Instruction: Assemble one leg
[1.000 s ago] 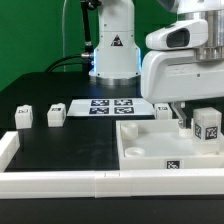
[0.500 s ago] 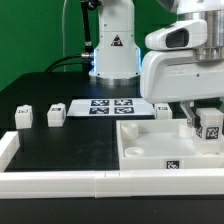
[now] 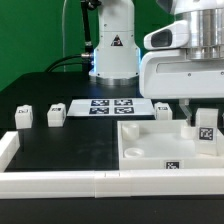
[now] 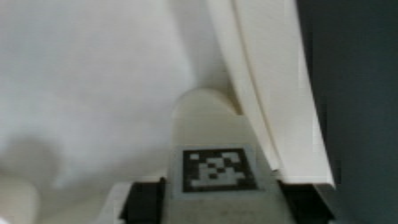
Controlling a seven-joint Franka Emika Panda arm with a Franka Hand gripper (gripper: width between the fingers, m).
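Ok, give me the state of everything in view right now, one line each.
gripper: jaws shut on the leg, over the tabletop's near right corner in the exterior view.
leg: held upright, tag facing the camera.
tabletop: flat on the table, recess up.
two loose legs: standing on the table, untouched.
fourth leg: behind the tabletop, untouched.
marker board: flat, in place.
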